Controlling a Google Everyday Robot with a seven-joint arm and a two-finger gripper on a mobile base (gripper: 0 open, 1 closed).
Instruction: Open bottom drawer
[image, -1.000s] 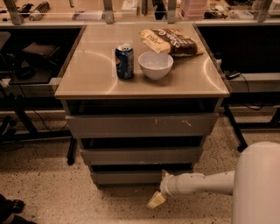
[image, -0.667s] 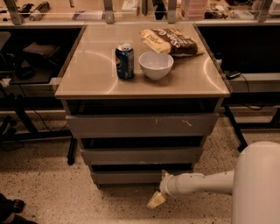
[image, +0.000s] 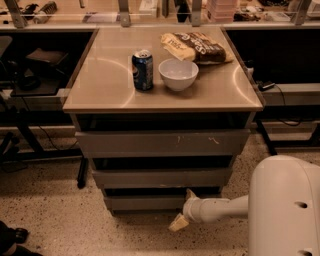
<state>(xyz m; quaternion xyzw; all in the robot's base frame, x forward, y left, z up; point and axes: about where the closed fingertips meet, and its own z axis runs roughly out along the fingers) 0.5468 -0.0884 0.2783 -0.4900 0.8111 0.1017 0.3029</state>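
Observation:
The cabinet has three grey drawer fronts. The bottom drawer is the narrowest, plain panel just above the floor, with a dark gap above it. My gripper reaches in from the right on a white arm. One finger points up at the drawer's right front; the other finger hangs down toward the floor. It is open and holds nothing.
On the cabinet top stand a blue can, a white bowl and a snack bag. The scratched top drawer and the middle drawer sit above. My white body fills the lower right. Speckled floor lies left.

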